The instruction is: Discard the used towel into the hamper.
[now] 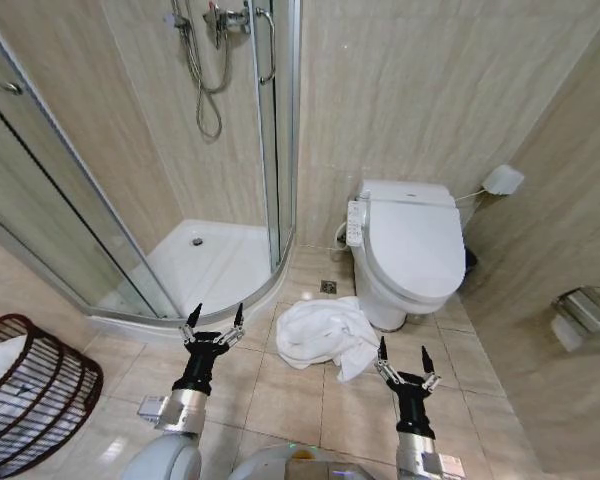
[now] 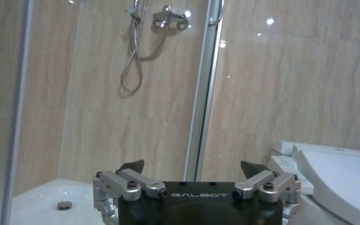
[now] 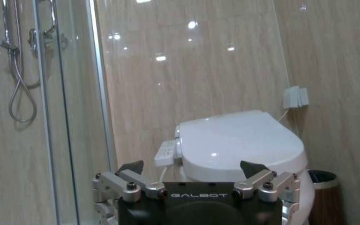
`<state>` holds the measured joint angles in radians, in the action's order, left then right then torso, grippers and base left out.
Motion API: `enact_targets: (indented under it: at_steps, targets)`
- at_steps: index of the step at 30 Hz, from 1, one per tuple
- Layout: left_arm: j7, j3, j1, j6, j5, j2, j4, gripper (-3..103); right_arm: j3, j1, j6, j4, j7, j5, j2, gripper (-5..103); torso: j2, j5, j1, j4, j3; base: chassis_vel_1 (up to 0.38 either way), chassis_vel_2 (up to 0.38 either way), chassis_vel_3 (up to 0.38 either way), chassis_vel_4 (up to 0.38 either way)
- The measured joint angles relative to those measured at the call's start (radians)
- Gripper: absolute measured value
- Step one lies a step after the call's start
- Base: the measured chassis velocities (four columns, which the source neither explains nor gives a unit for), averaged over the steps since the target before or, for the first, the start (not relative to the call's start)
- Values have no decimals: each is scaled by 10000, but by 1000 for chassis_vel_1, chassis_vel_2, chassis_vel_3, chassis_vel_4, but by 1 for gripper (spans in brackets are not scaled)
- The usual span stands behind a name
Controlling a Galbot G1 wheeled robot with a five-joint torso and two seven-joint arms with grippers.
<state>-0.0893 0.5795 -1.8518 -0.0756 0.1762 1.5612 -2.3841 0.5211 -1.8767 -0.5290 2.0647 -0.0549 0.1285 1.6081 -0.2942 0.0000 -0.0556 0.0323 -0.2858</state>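
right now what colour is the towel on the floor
White. The towel lies crumpled on the beige tiles beside the toilet, clearest in the head view.

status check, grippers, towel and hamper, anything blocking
Left gripper and right gripper open, empty, raised off floor. Towel crumpled on tiles by toilet. Hamper far left, nothing between.
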Motion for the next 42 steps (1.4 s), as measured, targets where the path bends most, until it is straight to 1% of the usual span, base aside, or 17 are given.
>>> enact_targets:
  at_steps: [5,9,13,16,20,22,24,32,35,40,42]
  targets:
    - [0,0,0,0,0,0,0,100,23,-24,3,-1,6,-3,0,100,227,0,73,0,155,0,0,0,0]
    - [0,0,0,1,-1,0,0,100,23,-33,18,-2,7,-8,0,100,300,0,93,0,207,0,0,0,0]
    - [0,0,0,0,0,0,0,100,26,-46,28,-3,6,-19,0,100,534,0,174,0,362,0,0,0,0]
    - [0,0,0,0,-1,0,0,100,33,-47,26,-3,6,-13,0,100,601,0,189,0,414,0,0,0,0]
    - [0,0,0,0,0,0,0,100,80,-49,16,-16,9,9,0,100,805,0,235,0,571,0,0,0,0]
    - [0,-1,0,1,-1,0,0,100,90,-49,14,-21,14,18,0,100,842,0,246,0,597,0,0,0,0]
    - [0,0,0,0,0,0,0,100,115,-48,0,-40,49,81,0,100,962,0,281,0,682,0,0,0,0]
    - [0,0,0,1,0,0,0,100,103,-33,34,-32,148,291,0,100,1207,0,349,0,857,0,0,0,0]
    - [0,0,0,0,0,0,0,100,123,-15,47,-33,219,360,0,100,1390,0,398,0,991,0,0,0,0]
    - [0,0,0,0,-1,0,0,100,149,17,66,-41,224,387,0,100,1540,0,439,0,1101,0,0,0,0]
    - [0,0,0,1,0,0,0,100,176,37,91,-51,224,399,0,100,1639,0,451,0,1185,0,0,0,0]
